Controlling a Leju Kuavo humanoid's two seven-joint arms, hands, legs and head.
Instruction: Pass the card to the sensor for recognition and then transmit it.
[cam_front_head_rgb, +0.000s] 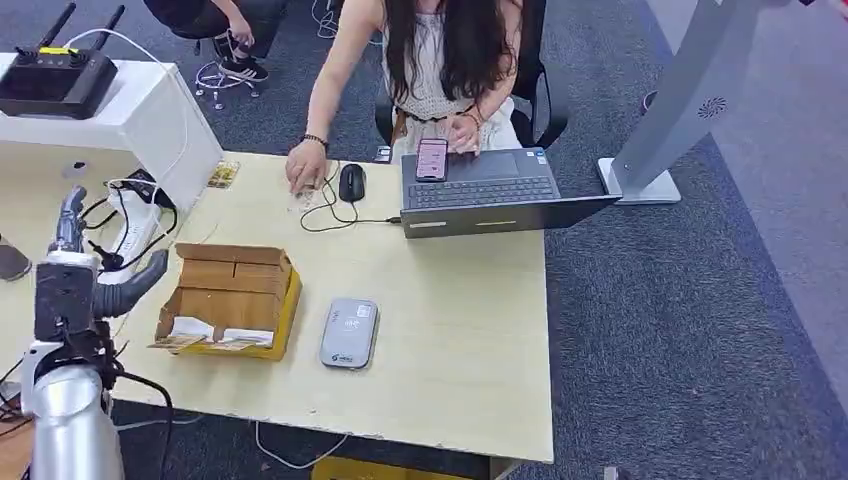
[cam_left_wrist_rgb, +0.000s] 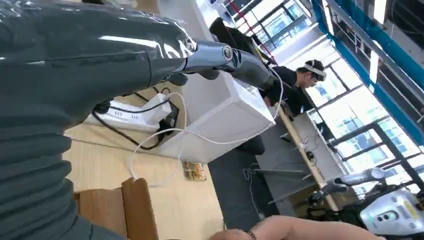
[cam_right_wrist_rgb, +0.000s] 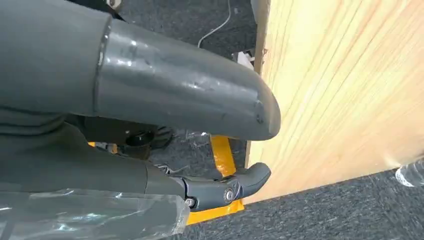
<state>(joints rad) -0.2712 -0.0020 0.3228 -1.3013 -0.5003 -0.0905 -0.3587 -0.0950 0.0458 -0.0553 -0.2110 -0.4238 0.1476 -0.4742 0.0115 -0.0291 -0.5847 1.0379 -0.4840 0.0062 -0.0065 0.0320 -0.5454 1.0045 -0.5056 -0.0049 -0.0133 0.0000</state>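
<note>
Head view: left hand (cam_front_head_rgb: 100, 285) hovers open and empty at lower left; reach right toward the seated woman for the card, sensor (cam_front_head_rgb: 349, 333) just beside the cardboard box; right hand (cam_right_wrist_rgb: 150, 100) empty off-table

The robot's left arm (cam_front_head_rgb: 65, 435) is showing as a polished silver tube, with black cables (cam_front_head_rgb: 130, 385) trailing from it just above the table (cam_front_head_rgb: 450, 330) edge. A boxy dark grey wrist block is sitting atop it, carrying the left hand (cam_front_head_rgb: 85, 270), with a thick grey thumb and a paler, segmented finger. The right hand (cam_right_wrist_rgb: 150, 100) is appearing glossy dark grey beside the table's edge, its thumb scuffed, a screwed pivot joining a darker finger (cam_right_wrist_rgb: 235, 185), clear film wrapping its cover.
</note>
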